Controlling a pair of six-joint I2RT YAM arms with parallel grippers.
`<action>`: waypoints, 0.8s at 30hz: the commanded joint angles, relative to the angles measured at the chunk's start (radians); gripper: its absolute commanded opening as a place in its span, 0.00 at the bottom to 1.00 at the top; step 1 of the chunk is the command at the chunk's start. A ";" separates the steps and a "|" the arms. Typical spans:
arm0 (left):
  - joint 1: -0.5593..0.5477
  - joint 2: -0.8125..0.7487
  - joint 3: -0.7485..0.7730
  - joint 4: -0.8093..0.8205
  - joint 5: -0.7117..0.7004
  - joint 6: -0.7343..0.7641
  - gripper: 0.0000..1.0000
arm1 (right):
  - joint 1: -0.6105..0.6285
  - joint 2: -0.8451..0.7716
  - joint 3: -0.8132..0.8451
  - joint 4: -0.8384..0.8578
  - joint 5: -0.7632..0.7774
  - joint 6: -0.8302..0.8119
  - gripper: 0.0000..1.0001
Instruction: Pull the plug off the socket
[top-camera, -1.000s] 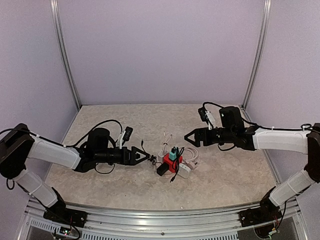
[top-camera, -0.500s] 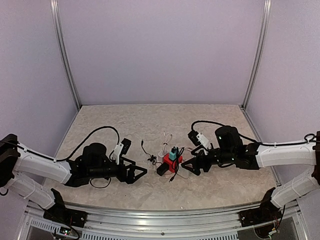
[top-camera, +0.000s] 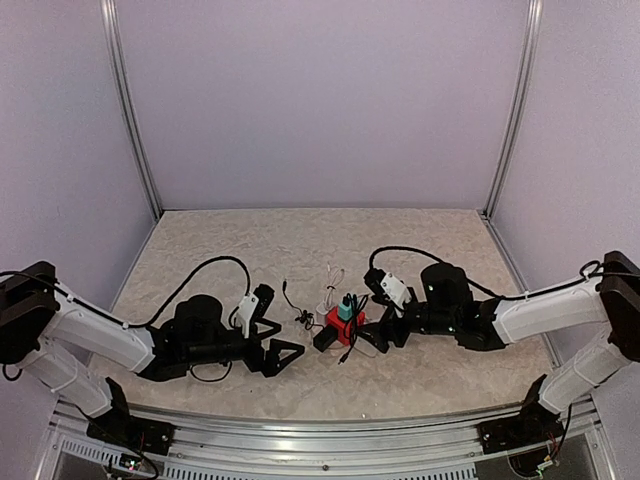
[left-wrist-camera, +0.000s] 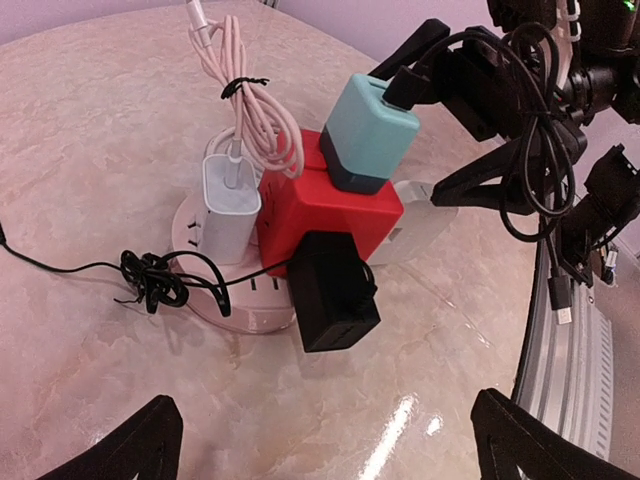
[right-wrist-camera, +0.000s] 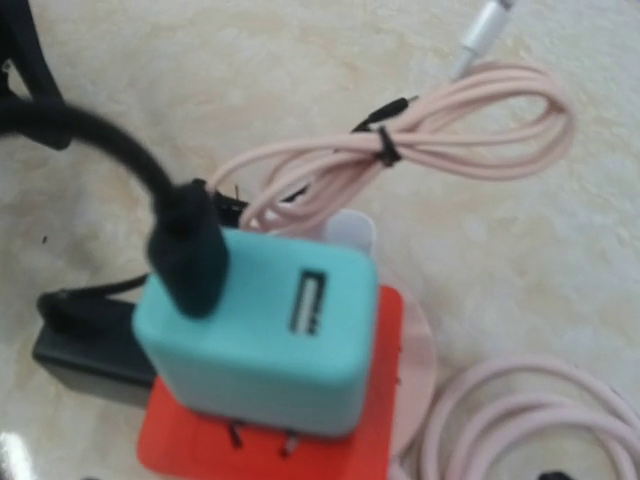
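Swung lower over the last second, already close to the socket (top-camera: 340, 325), to just beside its right face: the right gripper (top-camera: 382, 330), claw spread and grasping nothing. Drawn back meanwhile to the near left of the socket: the left gripper (left-wrist-camera: 325, 400), likewise released, fingertips wide apart and well clear of the red cube. Seated on a round pale base (left-wrist-camera: 225, 312), the socket carries four chargers. On top, tilted, a teal plug (left-wrist-camera: 365, 130) with a black lead running off it. On the face toward the left gripper, a black plug (left-wrist-camera: 335, 300). On the next face round, a white plug (left-wrist-camera: 230, 205) trailing a bundled pink cable (left-wrist-camera: 255, 110). Opposite that, another white plug. Probable reason for the arrangement: right claw lined up on the teal plug, which fills the right wrist view, ready for a pull away from the socket. Left claw kept open and near, seemingly to pin down a light cube that might otherwise lift with the plug. Beneath the socket, a pale marbled table (top-camera: 300, 240), glossy enough to throw glare. Behind the socket, plain lilac walls (top-camera: 320, 100) and metal corner posts (top-camera: 130, 110).
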 joint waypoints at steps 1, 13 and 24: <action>-0.024 0.024 -0.011 0.053 -0.051 0.051 0.99 | 0.030 0.065 0.007 0.111 0.012 -0.024 0.93; -0.047 0.104 0.016 0.082 -0.089 0.081 0.96 | 0.076 0.197 0.083 0.113 0.087 0.037 0.90; -0.056 0.219 0.123 0.082 -0.070 0.171 0.91 | 0.076 0.241 0.097 0.104 0.100 0.077 0.84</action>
